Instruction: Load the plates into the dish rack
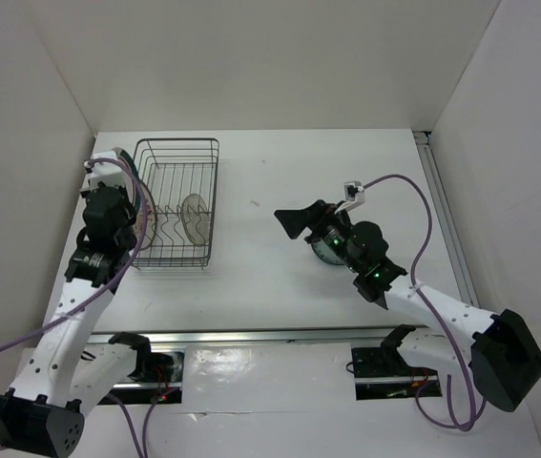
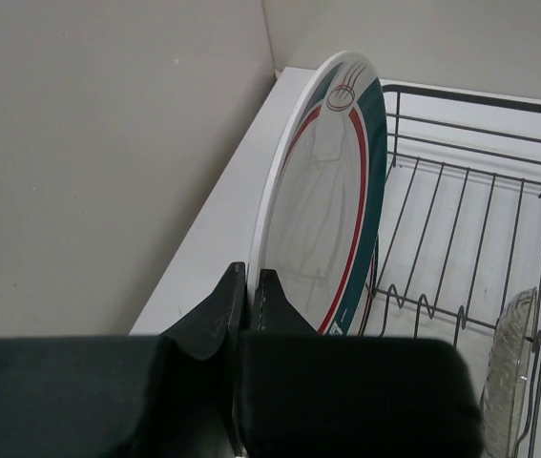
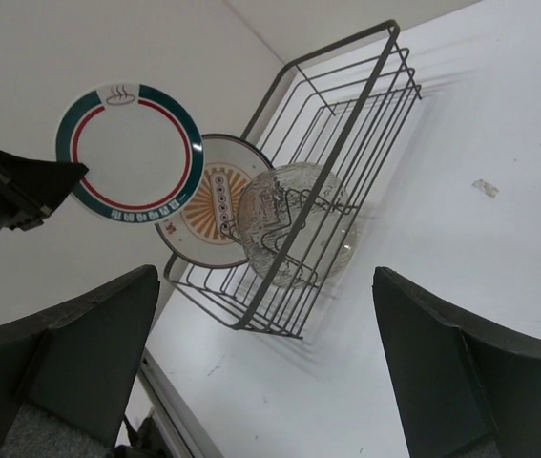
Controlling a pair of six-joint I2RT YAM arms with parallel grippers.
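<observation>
My left gripper (image 2: 251, 288) is shut on the rim of the white plate with red and teal rings (image 2: 332, 191), holding it upright on edge by the left side of the dish rack (image 2: 470, 191). In the right wrist view this plate (image 3: 129, 153) hangs above the rack (image 3: 346, 134), where an orange-patterned plate (image 3: 203, 221) and a glassy grey plate (image 3: 289, 224) stand upright. My right gripper (image 3: 270, 382) is open and empty over the bare table. From above, it (image 1: 297, 222) sits right of the rack (image 1: 176, 143), with a blue-green plate (image 1: 325, 253) mostly hidden under its wrist.
White walls enclose the table on the left, back and right. The left wall stands close to the rack and my left arm (image 1: 98, 239). A metal rail (image 1: 442, 210) runs along the table's right edge, and another crosses the near edge by the arm bases.
</observation>
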